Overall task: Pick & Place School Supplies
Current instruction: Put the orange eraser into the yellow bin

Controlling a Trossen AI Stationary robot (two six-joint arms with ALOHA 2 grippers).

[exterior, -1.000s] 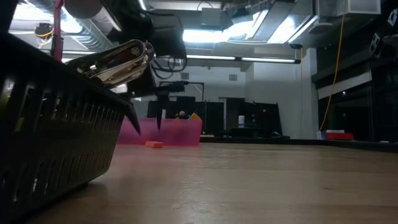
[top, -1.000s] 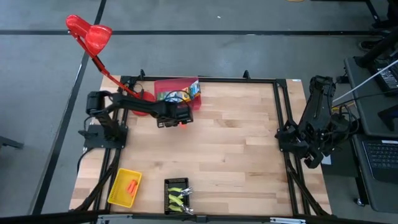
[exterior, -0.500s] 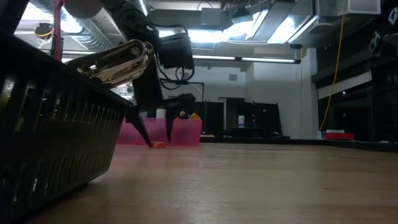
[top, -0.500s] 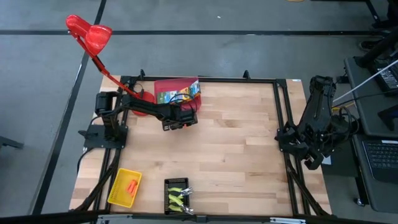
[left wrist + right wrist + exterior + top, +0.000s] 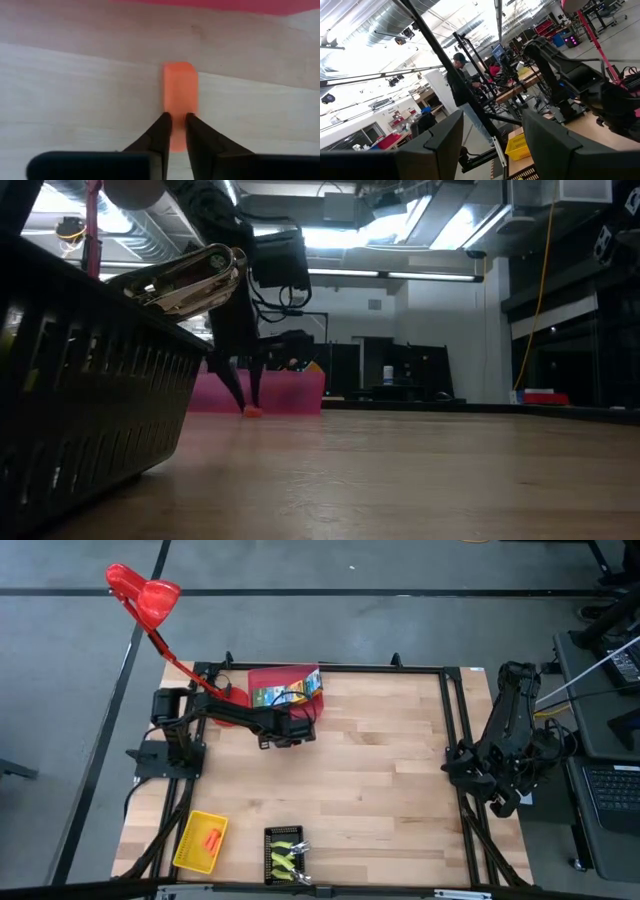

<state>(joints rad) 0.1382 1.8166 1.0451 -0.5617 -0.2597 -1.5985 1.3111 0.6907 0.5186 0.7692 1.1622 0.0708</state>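
The left gripper (image 5: 175, 125) was closed on an orange piece (image 5: 180, 90) lying on the table (image 5: 380, 770), just beside the red tray (image 5: 270, 680) at the far edge. Bare wood stretched toward the right arm, whose gripper (image 5: 490, 135) stood open, parked off the table's right edge.

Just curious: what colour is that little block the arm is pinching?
Orange. The block shows best in the left wrist view, between the left gripper's dark fingers.
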